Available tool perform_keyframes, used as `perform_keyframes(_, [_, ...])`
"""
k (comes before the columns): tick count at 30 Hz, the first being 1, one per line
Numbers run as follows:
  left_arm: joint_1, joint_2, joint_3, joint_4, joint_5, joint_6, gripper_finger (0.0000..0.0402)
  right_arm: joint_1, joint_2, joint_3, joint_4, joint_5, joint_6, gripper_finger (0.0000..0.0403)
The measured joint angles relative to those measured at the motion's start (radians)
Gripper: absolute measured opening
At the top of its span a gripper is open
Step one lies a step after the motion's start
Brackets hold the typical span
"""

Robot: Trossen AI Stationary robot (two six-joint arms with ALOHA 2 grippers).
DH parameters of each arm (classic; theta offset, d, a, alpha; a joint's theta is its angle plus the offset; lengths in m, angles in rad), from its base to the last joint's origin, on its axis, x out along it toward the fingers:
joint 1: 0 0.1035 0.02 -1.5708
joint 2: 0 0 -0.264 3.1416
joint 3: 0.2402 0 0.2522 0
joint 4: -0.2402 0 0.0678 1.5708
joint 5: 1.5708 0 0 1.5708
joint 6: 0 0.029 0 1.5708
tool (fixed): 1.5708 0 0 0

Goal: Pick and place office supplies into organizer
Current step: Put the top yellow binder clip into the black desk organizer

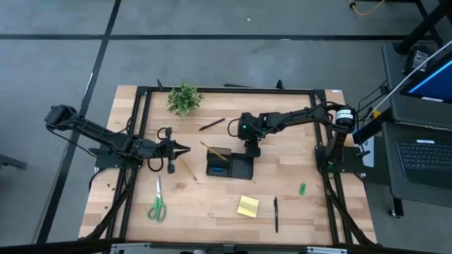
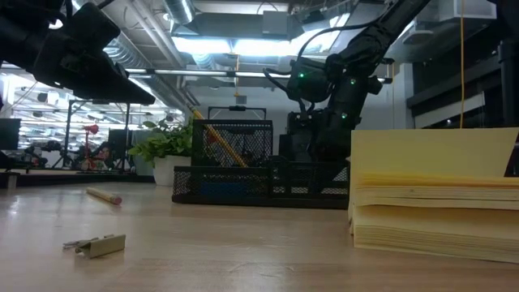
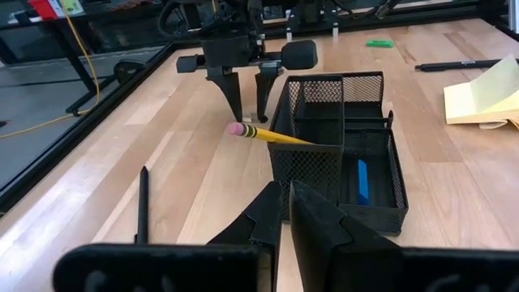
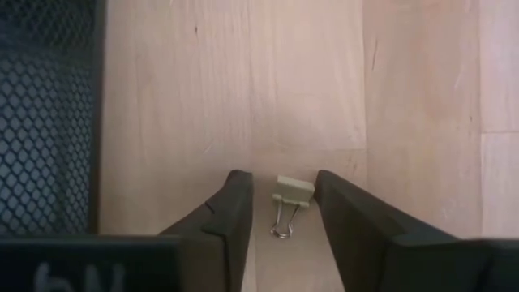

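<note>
Right claw (image 4: 280, 212) is down at the surface (image 4: 308, 89) just behind the organizer (image 1: 229, 165), fingers apart, and a small binder clip (image 4: 290, 203) lies flat between them, touching neither. The organizer's mesh wall (image 4: 45, 122) stands close beside one finger. Left claw (image 1: 181, 149) hovers off the organizer's left end, fingers together, holding nothing. A pencil (image 3: 272, 135) leans out of the organizer's taller section, eraser end up, and a blue block (image 3: 362, 180) lies in a low compartment. Loose on the surface: another pencil (image 1: 187, 168) by the left claw, scissors (image 1: 157, 204), sticky pad (image 1: 248, 206), pen (image 1: 275, 214), a green piece (image 1: 301, 188), a second pen (image 1: 211, 125) near the plant (image 1: 183, 98).
</note>
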Motion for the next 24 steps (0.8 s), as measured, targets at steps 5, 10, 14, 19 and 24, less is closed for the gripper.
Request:
perform_keyframes(5, [0.0, 0.0, 0.0, 0.0, 0.0, -0.002, 0.002, -0.001, 0.0, 0.0, -0.003, 0.001, 0.0, 0.0107])
perform_keyframes(10, [0.0, 0.0, 0.0, 0.0, 0.0, -0.002, 0.0022, -0.002, 0.0, 0.0, -0.006, 0.032, 0.0, 0.009])
perform_keyframes(14, [0.0, 0.0, 0.0, 0.0, 0.0, -0.002, 0.0024, -0.009, -0.001, 0.001, -0.02, 0.042, -0.02, 0.0091])
perform_keyframes(19, [0.0, 0.0, 0.0, 0.0, 0.0, -0.008, 0.0021, -0.027, -0.002, 0.002, -0.073, 0.047, -0.026, 0.0091])
perform_keyframes(24, [0.0, 0.0, 0.0, 0.001, 0.0, -0.009, 0.0022, -0.035, -0.002, 0.001, -0.08, 0.05, -0.026, 0.0091])
